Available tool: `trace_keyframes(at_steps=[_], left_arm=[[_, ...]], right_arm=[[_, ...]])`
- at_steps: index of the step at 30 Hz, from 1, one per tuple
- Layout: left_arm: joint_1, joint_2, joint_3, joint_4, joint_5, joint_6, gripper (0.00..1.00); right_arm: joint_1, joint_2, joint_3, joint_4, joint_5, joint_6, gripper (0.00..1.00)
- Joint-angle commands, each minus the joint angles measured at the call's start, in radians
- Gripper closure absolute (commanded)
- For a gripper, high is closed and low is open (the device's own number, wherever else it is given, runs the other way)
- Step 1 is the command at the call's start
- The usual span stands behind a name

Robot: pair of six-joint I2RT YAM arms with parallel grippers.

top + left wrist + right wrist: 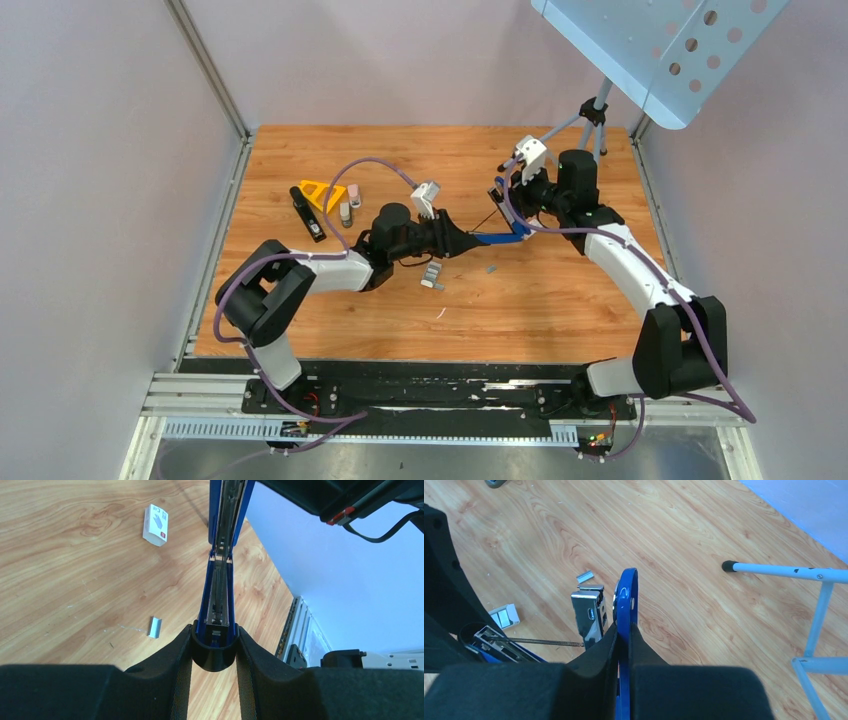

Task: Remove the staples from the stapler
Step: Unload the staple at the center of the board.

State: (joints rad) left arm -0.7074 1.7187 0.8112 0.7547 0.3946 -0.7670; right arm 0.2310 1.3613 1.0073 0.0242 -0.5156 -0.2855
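Closest to the lens in the left wrist view: black fingers (175, 660) of the left pincer (214, 647), drawn narrow and clamped on the rounded front end of the blue stapler (220, 595). Held up off the tabletop (75, 580) between the two arms, near the middle of the top view, hinged wide apart. Right pincer (624, 635) nearly closed too, pinching one blue stapler arm (630, 592) edge-on at the lower centre of its own view. Chrome head (589, 615) just beside that on the left, and a thin spring (544, 641) stretched off toward the lower left. Magazine channel (219, 587) laid bare down the centre of the left wrist view, with spring and pusher parts showing inside. No telling from here whether any staples remain in it. Down on the wood, one short staple strip (155, 627) left of centre, loose and well apart from the stapler, plus a small white box (156, 525) toward the upper left. Judged from that: opening done, and at least part of the load apparently out. Probably left to do: confirming the channel empty, shaking or picking out whatever remains, then closing up and setting down. Also a black stapler (308, 212) at the upper left of the top view, flat on the tabletop, gripped by neither pincer.
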Motion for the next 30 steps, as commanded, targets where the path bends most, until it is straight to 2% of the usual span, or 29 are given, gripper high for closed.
trace_keyframes(at_steps=[1, 15, 22, 26, 30], left_arm=[[0.003, 0.03, -0.004, -0.061, 0.038, -0.022, 0.9], [0.0, 0.088, -0.01, 0.032, 0.07, -0.081, 0.96], [-0.003, 0.098, -0.007, 0.046, 0.073, -0.094, 0.96], [-0.001, 0.086, -0.005, 0.057, 0.068, -0.104, 0.95], [-0.001, 0.05, 0.019, 0.025, 0.054, -0.1, 0.92]], right_arm=[[-0.032, -0.005, 0.084, 0.175, 0.081, 0.041, 1.0], [-0.047, 0.011, 0.111, 0.202, 0.2, 0.036, 1.0], [-0.04, 0.016, 0.098, 0.193, 0.179, 0.048, 1.0], [-0.04, 0.015, 0.094, 0.161, 0.118, 0.071, 1.0], [-0.035, 0.007, 0.072, 0.126, -0.039, 0.146, 1.0]])
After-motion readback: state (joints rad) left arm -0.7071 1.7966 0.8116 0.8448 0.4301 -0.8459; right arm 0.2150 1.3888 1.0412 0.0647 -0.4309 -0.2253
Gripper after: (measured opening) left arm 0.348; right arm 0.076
